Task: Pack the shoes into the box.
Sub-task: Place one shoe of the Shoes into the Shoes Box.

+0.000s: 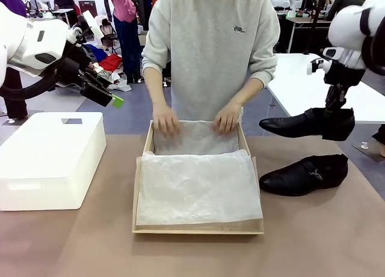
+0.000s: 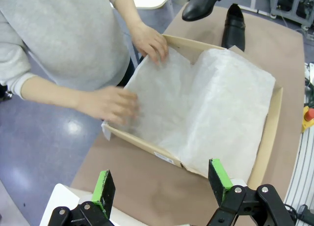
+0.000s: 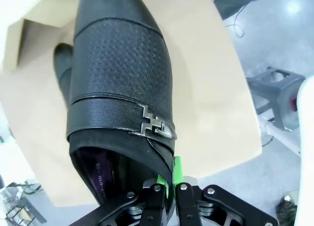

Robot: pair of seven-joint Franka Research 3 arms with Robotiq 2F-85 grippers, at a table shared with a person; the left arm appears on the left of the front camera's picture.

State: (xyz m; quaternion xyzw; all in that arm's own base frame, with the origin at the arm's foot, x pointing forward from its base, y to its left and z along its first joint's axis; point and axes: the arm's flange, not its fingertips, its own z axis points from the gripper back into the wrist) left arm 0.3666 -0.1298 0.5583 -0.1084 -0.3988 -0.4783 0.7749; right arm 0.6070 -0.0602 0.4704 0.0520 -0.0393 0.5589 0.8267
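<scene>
Right claw [image 3: 171,182] pinched side rim of one shoe [image 1: 301,123]; shoe hung beneath claw, clear of table. Other shoe [image 1: 304,176] lay just below. Left claw [image 2: 161,181] spread, empty; box [image 2: 272,132] ahead of it.

From here, the brown-topped table [image 1: 60,247] stands on a smooth blue-grey floor [image 1: 129,111] that gives back pale patches of light. At the far right a white table [image 1: 301,87] stands near it, with a desk [image 1: 304,21] farther off. Far left, a heap of clothes [image 1: 108,63] lies on the floor, another person [image 1: 123,12] standing beside it.
</scene>
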